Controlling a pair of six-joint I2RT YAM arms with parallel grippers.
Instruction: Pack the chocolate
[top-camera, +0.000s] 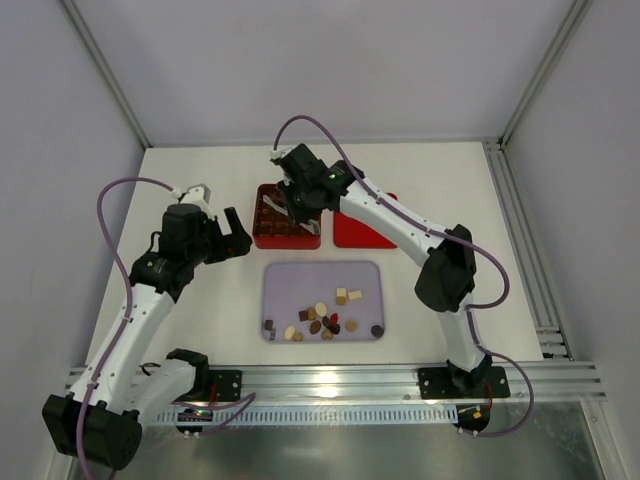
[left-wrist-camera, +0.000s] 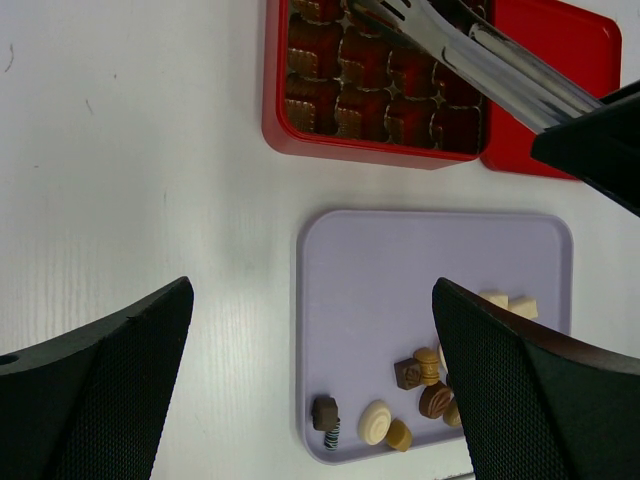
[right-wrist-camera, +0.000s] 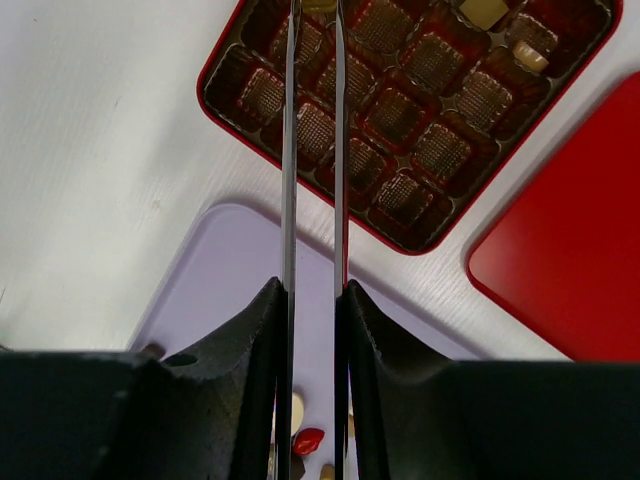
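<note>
Ideally, right gripper (right-wrist-camera: 312, 295) pinching long steel tongs (right-wrist-camera: 291, 150), left gripper (top-camera: 240, 232) spread, I wanted the tips centred over one cell of the red gridded box (left-wrist-camera: 370, 158) ahead of the jaws.

Bright, soft light is coming evenly from above. Shadows are looking faint. The white table (left-wrist-camera: 150, 200) is glaring a little in the left wrist view. The metal tongs (left-wrist-camera: 500, 58) are shining, slightly blurry.

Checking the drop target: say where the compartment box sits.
Top view: the red box sits mid-table just behind the lilac tray, a flat red lid at its right, tongs over it.
</note>
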